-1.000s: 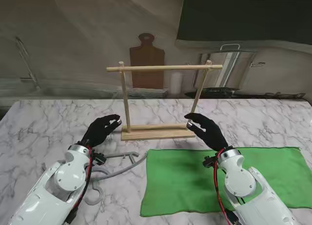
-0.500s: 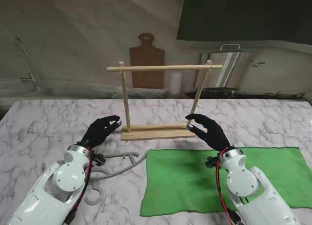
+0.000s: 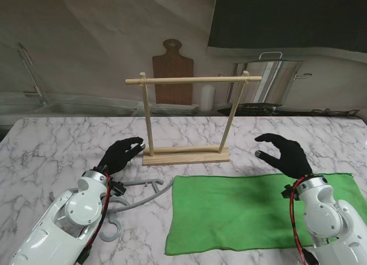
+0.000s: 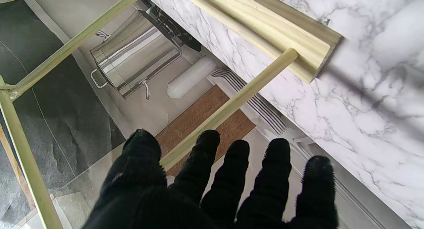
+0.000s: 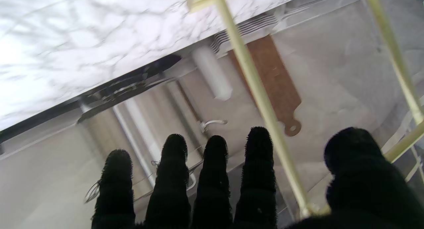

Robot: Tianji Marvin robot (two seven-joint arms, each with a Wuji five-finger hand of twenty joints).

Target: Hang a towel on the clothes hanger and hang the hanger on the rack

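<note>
A green towel (image 3: 258,210) lies flat on the marble table, on my right side. A grey clothes hanger (image 3: 135,199) lies to its left, partly hidden under my left forearm. The wooden rack (image 3: 186,119) stands behind both, its top rail bare. My left hand (image 3: 119,155) hovers open beside the rack's left post (image 4: 228,108), holding nothing. My right hand (image 3: 285,154) is open, raised over the middle of the towel's back edge, to the right of the rack. In the right wrist view its black fingers (image 5: 215,182) are spread with the rack's post (image 5: 261,96) beyond them.
Behind the table stand a wooden cutting board (image 3: 172,73), a white cylinder (image 3: 207,97), a steel pot (image 3: 275,78) and a dish rack (image 3: 169,109). A tap (image 3: 31,76) rises at the far left. The marble table's edge (image 3: 355,119) runs along the back.
My right hand has swung away from the rack's right post, moving right and slightly farther over the towel's edge. The left hand, towel and hanger have barely moved.
</note>
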